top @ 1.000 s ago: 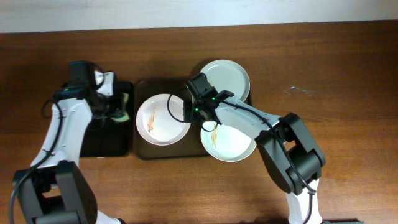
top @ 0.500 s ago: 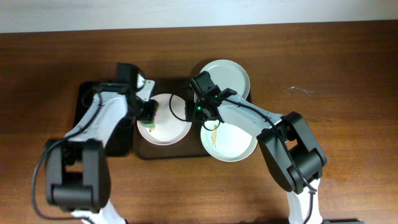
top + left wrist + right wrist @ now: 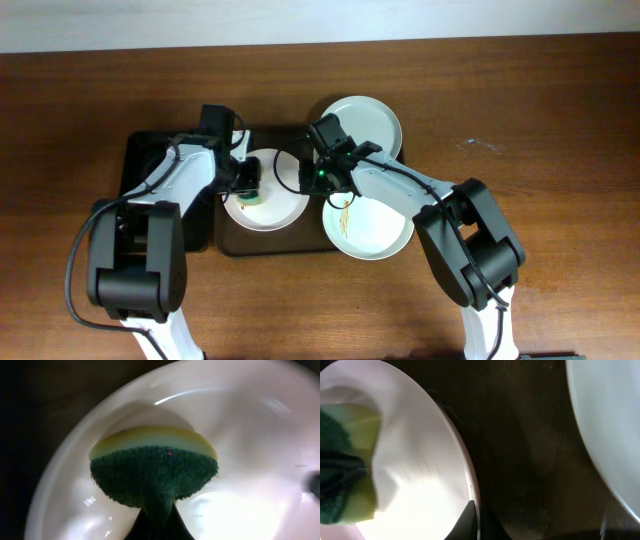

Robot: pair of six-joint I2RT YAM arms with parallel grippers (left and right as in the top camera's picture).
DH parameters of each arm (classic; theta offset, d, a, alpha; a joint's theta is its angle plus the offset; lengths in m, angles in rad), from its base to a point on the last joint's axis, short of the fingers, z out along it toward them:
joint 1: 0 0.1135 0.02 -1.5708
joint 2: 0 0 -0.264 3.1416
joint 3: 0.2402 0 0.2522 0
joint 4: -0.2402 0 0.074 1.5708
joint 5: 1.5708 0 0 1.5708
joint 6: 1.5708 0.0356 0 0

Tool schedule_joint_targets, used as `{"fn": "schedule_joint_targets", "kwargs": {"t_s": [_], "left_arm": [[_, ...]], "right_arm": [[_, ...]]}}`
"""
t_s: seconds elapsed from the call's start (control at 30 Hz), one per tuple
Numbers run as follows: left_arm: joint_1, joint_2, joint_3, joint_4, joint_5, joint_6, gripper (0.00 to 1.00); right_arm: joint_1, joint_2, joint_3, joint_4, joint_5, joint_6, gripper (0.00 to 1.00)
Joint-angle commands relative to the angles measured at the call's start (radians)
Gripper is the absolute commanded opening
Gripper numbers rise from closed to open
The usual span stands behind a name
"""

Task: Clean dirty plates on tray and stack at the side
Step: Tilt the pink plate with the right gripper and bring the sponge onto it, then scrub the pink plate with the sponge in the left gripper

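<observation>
Both tools on the left plate, sponge down in its bowl.

Left tool is closed tight on a green-and-yellow sponge, whose yellow face meets the glossy inside of the left plate. Right tool is pinched narrow on that plate's right rim, one finger on each side. The left plate lies inside the dark brown tray. Rear plate overhangs the tray's far right corner and looks clean. Front plate overhangs the near right corner onto the tabletop, with thin brown-yellow smears on its left part. Black tray is just left of the brown one.
</observation>
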Motion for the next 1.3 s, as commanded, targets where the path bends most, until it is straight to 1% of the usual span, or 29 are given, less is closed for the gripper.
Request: {"fn": "schedule_joint_targets", "kwargs": {"t_s": [0.0, 0.03, 0.1, 0.17, 0.23, 0.27, 0.43, 0.53, 0.57, 0.67, 0.8, 0.93, 1.0, 1.03, 1.1, 1.17, 1.27], "left_arm": [[-0.026, 0.061, -0.016, 0.032, 0.129, 0.038, 0.01], [-0.025, 0.061, -0.016, 0.040, 0.105, 0.038, 0.01], [-0.023, 0.061, -0.016, 0.043, 0.012, 0.038, 0.01], [-0.023, 0.061, -0.016, 0.031, -0.105, 0.037, 0.00], [-0.024, 0.061, -0.016, -0.002, -0.205, -0.002, 0.01], [-0.024, 0.061, -0.016, -0.047, -0.246, -0.046, 0.00], [-0.024, 0.060, -0.012, -0.202, -0.257, -0.093, 0.00], [-0.024, 0.061, -0.012, -0.227, -0.234, -0.097, 0.00], [-0.026, 0.061, -0.012, -0.216, -0.222, -0.097, 0.00], [-0.036, 0.061, -0.039, -0.093, -0.169, -0.097, 0.01], [-0.083, 0.061, -0.123, 0.137, -0.163, -0.096, 0.01], [-0.111, 0.061, -0.129, 0.225, -0.286, -0.096, 0.01], [-0.111, 0.061, -0.122, 0.237, -0.302, -0.096, 0.01], [-0.109, 0.060, -0.115, 0.221, -0.302, -0.097, 0.00], [-0.103, 0.058, -0.090, 0.142, -0.303, -0.097, 0.00], [-0.090, 0.058, -0.053, -0.001, -0.306, -0.098, 0.01], [-0.075, 0.058, -0.040, -0.159, -0.305, -0.171, 0.01]], "right_arm": [[0.002, 0.013, 0.006, 0.006, -0.019, -0.003, 0.04], [0.002, 0.013, 0.006, 0.006, -0.019, -0.003, 0.04], [0.002, 0.013, 0.006, 0.006, -0.019, -0.003, 0.04], [0.002, 0.013, 0.006, 0.006, -0.019, -0.003, 0.04], [0.002, 0.013, 0.006, 0.007, -0.018, -0.003, 0.04], [0.002, 0.013, 0.006, 0.007, -0.018, -0.003, 0.04], [0.002, 0.013, 0.006, 0.008, -0.019, -0.003, 0.04], [0.002, 0.013, 0.006, 0.008, -0.019, -0.002, 0.04], [0.002, 0.013, 0.006, 0.008, -0.019, -0.002, 0.04], [0.002, 0.013, 0.006, 0.007, -0.019, -0.003, 0.04], [0.002, 0.013, 0.006, 0.003, -0.019, -0.003, 0.04], [0.002, 0.013, 0.005, 0.004, -0.018, -0.002, 0.04], [0.002, 0.013, 0.005, 0.004, -0.018, -0.002, 0.04], [0.002, 0.013, 0.005, 0.004, -0.018, -0.002, 0.04], [0.002, 0.013, 0.005, 0.004, -0.018, -0.002, 0.04], [0.002, 0.013, 0.005, 0.005, -0.015, -0.002, 0.04], [0.002, 0.013, 0.005, 0.008, -0.015, -0.002, 0.04]]}}
